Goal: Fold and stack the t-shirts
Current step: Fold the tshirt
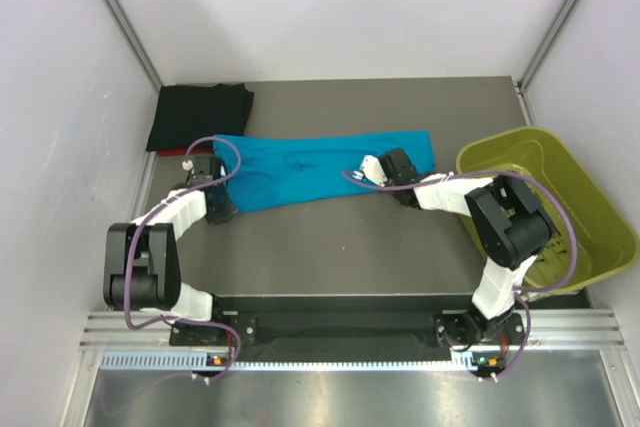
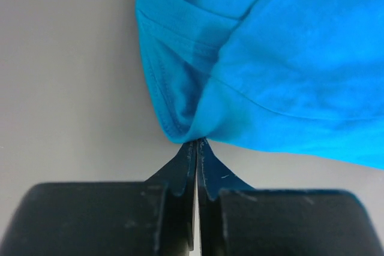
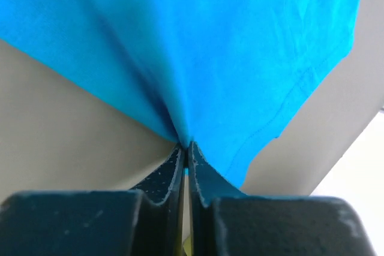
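Note:
The teal-blue t-shirt (image 1: 320, 169) lies as a long folded strip across the middle of the table. My left gripper (image 1: 214, 187) is shut on its left end; the left wrist view shows the hem (image 2: 180, 106) pinched at the fingertips (image 2: 197, 142). My right gripper (image 1: 388, 173) is shut on the shirt's near edge toward the right end; the cloth (image 3: 198, 46) bunches at the fingertips (image 3: 185, 145). The black t-shirt (image 1: 198, 115) lies folded at the back left. A thin red edge (image 1: 168, 152) shows beneath it.
A yellow-green plastic bin (image 1: 553, 209) stands at the right edge of the table, close to my right arm. White walls enclose the table on the left, back and right.

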You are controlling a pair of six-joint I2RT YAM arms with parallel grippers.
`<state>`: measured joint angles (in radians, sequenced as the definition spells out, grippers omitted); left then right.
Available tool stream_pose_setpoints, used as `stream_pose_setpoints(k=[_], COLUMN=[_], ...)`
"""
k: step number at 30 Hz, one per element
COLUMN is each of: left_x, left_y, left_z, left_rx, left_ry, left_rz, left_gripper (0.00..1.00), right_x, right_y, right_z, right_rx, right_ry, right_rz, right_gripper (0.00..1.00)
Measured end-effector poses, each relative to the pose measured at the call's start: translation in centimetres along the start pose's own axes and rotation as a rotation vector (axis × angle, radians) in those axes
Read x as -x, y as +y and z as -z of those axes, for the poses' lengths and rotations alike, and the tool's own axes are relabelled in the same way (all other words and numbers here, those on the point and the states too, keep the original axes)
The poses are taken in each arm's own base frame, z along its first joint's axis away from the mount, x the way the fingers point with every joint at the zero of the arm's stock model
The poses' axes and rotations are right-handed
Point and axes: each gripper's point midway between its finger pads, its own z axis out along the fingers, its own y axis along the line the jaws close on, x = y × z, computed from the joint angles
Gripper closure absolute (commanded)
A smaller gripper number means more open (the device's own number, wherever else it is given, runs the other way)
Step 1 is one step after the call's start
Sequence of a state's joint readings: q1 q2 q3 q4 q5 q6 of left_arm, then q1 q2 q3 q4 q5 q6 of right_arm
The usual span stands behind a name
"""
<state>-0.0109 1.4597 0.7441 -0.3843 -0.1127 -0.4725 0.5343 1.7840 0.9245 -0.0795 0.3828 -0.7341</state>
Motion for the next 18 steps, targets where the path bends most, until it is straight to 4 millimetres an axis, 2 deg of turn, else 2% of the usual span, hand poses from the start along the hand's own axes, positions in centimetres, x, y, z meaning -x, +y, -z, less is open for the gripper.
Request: stream_pose_setpoints(k=[5,11,13,17,18], left_x=[1.1,3.3,3.7,4.0,4.1], left_y=[0.8,3.1,3.8,4.8,5.0], left_z=[0.2,1.2,1.8,3.2,3.6], left_rx=[0.048,0.110,0.128,0.137,0.133], left_ry=[-0.019,-0.072,-0.090,-0.122,-0.131], left_rz=[0.006,0.046,0.049,0.053,0.062], left_gripper=[1.00,1.00,1.00,1.00,0.97], right_x=[-0.2,-0.4,-0.4,-0.4,-0.6], right_y=[0.7,1.9,3.0,6.5,7.5], right_z=[0.9,4.0,4.7,5.8,6.0], right_rx=[0.061,0.130,0.158,0.226,0.241], right_ry=[0.005,0.000,0.012,0.033,0.039], right_rz=[0.006,-0.004,0.001,0.033,0.046], right_gripper=[1.00,1.00,1.00,1.00,1.00])
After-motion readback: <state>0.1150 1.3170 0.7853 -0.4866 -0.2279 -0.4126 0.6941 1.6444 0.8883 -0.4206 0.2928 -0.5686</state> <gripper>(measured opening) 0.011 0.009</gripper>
